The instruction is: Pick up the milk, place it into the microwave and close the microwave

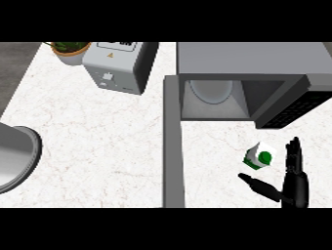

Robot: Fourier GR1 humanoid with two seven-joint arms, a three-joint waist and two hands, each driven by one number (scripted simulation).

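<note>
A: Head view: where's the milk carton?
B: On tabletop, near right, in front of the open microwave.
A: Right robot hand?
B: Just right of carton, fingers straight, thumb spread, gripping nothing.

A plant is set at the far left corner of the counter, a grey appliance is placed just beside it (a warning label shows on top), and a round grey vessel is cut by the left edge.
</note>
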